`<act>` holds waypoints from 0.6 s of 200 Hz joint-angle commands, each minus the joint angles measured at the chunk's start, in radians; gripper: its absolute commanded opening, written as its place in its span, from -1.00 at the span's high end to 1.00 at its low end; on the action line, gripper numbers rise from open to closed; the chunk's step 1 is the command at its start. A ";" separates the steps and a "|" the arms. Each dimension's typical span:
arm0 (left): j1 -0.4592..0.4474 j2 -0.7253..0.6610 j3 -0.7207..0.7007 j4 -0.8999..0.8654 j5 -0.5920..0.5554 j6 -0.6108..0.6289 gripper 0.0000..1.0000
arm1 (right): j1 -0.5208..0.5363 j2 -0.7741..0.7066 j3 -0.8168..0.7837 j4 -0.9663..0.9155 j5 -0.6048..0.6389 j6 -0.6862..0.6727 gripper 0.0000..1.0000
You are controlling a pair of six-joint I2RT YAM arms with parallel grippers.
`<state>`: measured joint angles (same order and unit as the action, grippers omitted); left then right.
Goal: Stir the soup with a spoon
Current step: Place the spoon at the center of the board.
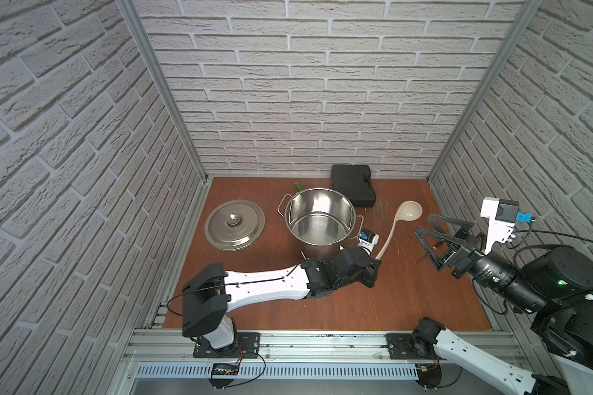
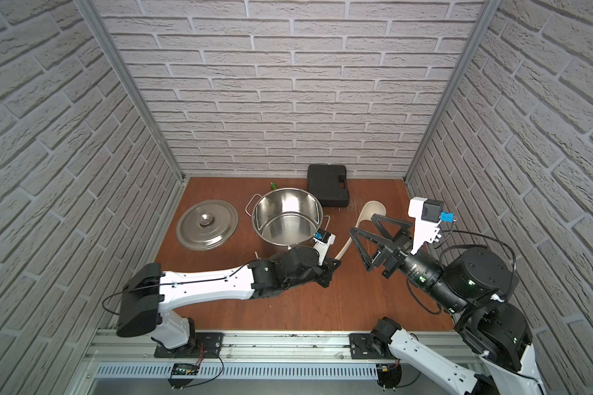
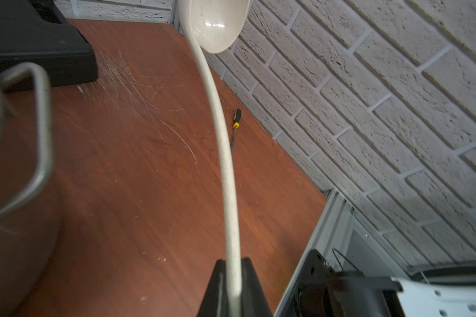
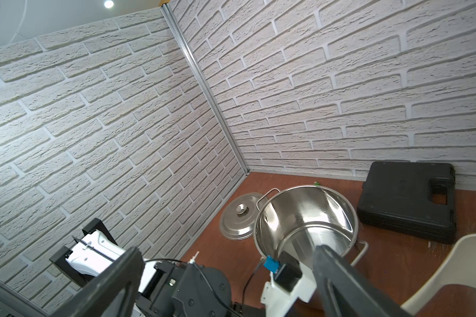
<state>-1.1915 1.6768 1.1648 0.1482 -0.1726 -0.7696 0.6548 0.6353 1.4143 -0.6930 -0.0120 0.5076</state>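
I'm pinching the spoon [image 3: 223,153] by its handle end in the tightly closed left gripper [image 3: 232,267]. Its bowl is showing right of the pot [image 1: 319,219], mid-frame in a top view. The right gripper [image 1: 424,224] is gaping wide, empty. Gripping so far back, I'm risking it swivelling or clipping the pot's rim.

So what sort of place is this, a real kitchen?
Probably a robot test booth dressed as a kitchen, not a real one: brick-print wall panels in metal framing, a steel pot with its lid beside it on a wooden tabletop, and the left gripper shut on a spoon.
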 commanded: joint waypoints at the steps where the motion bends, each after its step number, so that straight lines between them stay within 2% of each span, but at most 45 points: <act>1: -0.025 0.129 0.028 0.271 -0.052 -0.115 1.00 | 0.003 -0.022 -0.002 -0.011 0.015 0.041 -1.00; 35: -0.024 0.320 0.057 0.411 -0.032 -0.243 1.00 | 0.004 -0.058 0.001 -0.066 0.019 0.073 -1.00; 75: -0.001 0.398 0.021 0.522 -0.067 -0.336 1.00 | 0.003 -0.085 0.009 -0.125 0.020 0.103 -1.00; 94: 0.020 0.442 -0.015 0.598 -0.039 -0.417 1.00 | 0.003 -0.099 0.001 -0.143 0.026 0.113 -1.00; 106: 0.030 0.470 -0.042 0.653 -0.010 -0.464 0.81 | 0.003 -0.106 -0.008 -0.147 0.027 0.117 -1.00; 120: 0.030 0.474 -0.069 0.663 0.004 -0.481 0.17 | 0.003 -0.108 -0.012 -0.152 0.027 0.116 -1.00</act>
<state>-1.1751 2.1132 1.1511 0.6655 -0.1940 -1.1561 0.6548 0.5415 1.4120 -0.8444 0.0044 0.6075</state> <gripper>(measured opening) 0.177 0.993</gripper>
